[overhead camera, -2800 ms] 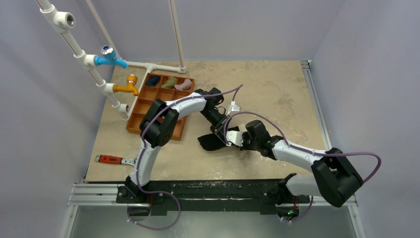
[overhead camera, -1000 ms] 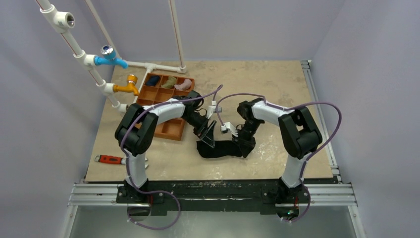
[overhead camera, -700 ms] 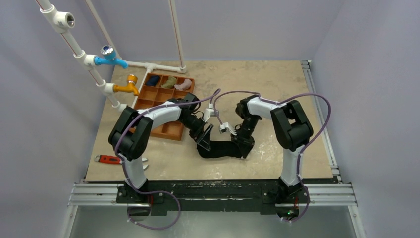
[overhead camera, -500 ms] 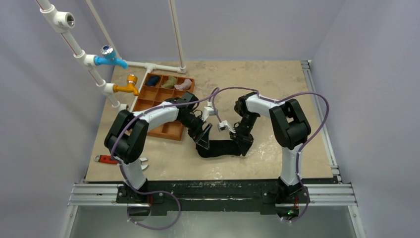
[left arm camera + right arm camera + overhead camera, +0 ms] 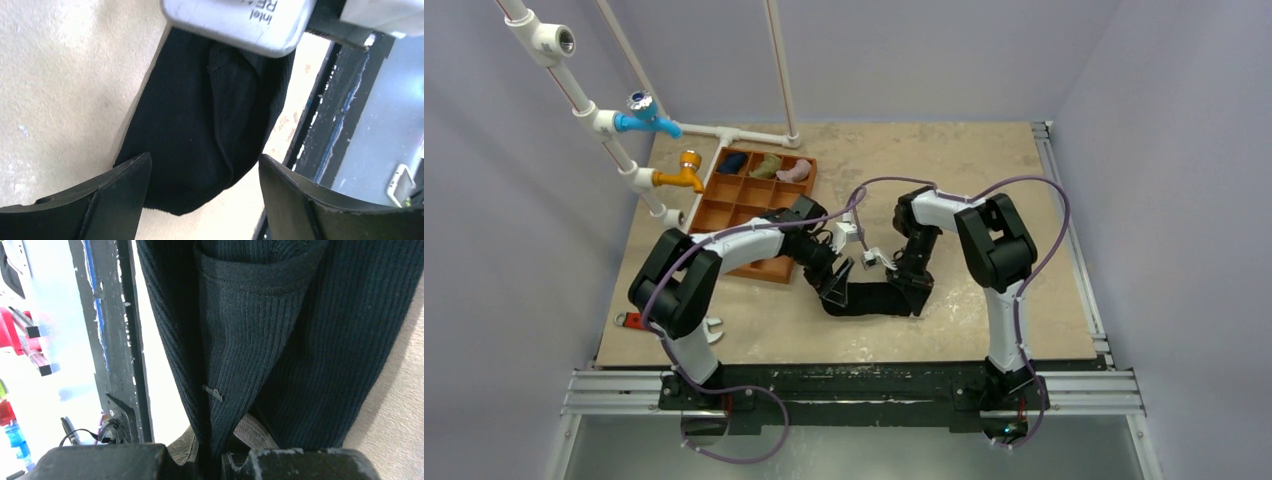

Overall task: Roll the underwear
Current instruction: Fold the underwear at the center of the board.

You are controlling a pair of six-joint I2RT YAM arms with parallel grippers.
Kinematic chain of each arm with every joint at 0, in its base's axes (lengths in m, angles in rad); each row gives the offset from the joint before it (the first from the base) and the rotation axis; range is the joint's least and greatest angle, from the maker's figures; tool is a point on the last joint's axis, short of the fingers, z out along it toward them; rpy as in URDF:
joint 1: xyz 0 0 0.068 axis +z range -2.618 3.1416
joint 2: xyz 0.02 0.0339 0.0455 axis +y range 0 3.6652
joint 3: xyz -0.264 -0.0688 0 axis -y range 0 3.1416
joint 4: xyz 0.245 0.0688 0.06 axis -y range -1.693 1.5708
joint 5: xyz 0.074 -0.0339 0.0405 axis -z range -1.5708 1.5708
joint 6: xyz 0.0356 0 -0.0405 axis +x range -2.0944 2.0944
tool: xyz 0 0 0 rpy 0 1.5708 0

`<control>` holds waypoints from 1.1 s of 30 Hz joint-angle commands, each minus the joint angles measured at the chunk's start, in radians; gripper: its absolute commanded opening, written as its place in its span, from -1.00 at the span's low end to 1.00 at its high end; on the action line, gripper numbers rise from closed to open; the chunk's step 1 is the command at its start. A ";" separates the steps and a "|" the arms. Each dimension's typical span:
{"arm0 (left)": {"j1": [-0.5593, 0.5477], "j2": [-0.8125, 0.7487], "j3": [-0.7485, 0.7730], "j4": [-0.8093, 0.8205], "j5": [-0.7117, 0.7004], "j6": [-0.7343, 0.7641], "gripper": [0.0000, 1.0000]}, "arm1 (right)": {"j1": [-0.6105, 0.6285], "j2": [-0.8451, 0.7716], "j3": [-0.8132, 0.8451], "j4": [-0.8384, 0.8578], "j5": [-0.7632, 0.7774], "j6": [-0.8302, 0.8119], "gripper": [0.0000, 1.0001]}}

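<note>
- left end effector (image 5: 200, 172) wide open, holding nothing; one end of the underwear (image 5: 210, 125) sits between its fingers, on the surface (image 5: 60, 75)
- right end effector (image 5: 220, 462) pinched tight on a fold at the opposite end
- underwear lies as a long strip between both

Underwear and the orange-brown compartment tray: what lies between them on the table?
In the top view, the left gripper, jaws open, fills the stretch between the compartment tray and the near end of the black underwear.
</note>
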 commanded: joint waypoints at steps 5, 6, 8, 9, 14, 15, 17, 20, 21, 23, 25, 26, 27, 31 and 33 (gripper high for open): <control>-0.101 -0.131 -0.157 0.454 0.050 -0.020 0.59 | -0.009 0.007 0.021 -0.002 -0.016 0.058 -1.00; -0.101 -0.137 -0.174 0.486 0.056 -0.035 0.60 | -0.013 0.009 0.020 -0.003 -0.022 0.057 -1.00; -0.104 -0.152 -0.208 0.552 0.062 -0.056 0.64 | -0.019 0.018 0.019 -0.004 -0.030 0.056 -1.00; -0.106 -0.155 -0.217 0.579 0.065 -0.058 0.65 | -0.023 0.024 0.021 -0.004 -0.029 0.056 -1.00; -0.112 -0.138 -0.225 0.589 0.125 -0.067 0.67 | -0.026 0.039 0.040 -0.009 -0.032 0.074 -1.00; -0.115 -0.136 -0.227 0.593 0.132 -0.067 0.68 | -0.025 0.039 0.043 -0.010 -0.031 0.077 -1.00; -0.120 -0.134 -0.224 0.599 0.154 -0.077 0.68 | -0.025 0.037 0.051 -0.011 -0.034 0.083 -1.00; -0.123 -0.156 -0.229 0.608 0.155 -0.084 0.69 | -0.026 0.035 0.052 -0.010 -0.033 0.089 -1.00; -0.122 -0.174 -0.238 0.614 0.142 -0.078 0.69 | -0.026 0.036 0.049 -0.010 -0.031 0.090 -1.00; -0.116 -0.203 -0.254 0.614 0.113 -0.071 0.69 | -0.025 0.038 0.045 -0.011 -0.027 0.090 -1.00; -0.102 -0.215 -0.264 0.614 0.076 -0.070 0.69 | -0.026 0.050 0.042 -0.012 -0.024 0.095 -1.00; -0.100 -0.219 -0.265 0.600 0.046 -0.058 0.69 | -0.025 0.055 0.044 -0.012 -0.019 0.097 -1.00; -0.100 -0.222 -0.260 0.578 0.027 -0.039 0.69 | -0.025 0.061 0.044 -0.012 -0.014 0.098 -1.00; -0.100 -0.203 -0.206 0.418 -0.021 0.017 0.66 | -0.026 0.088 0.055 -0.012 -0.007 0.101 -0.95; -0.100 -0.194 -0.180 0.355 -0.035 0.045 0.63 | -0.025 0.107 0.066 -0.011 -0.004 0.100 -0.90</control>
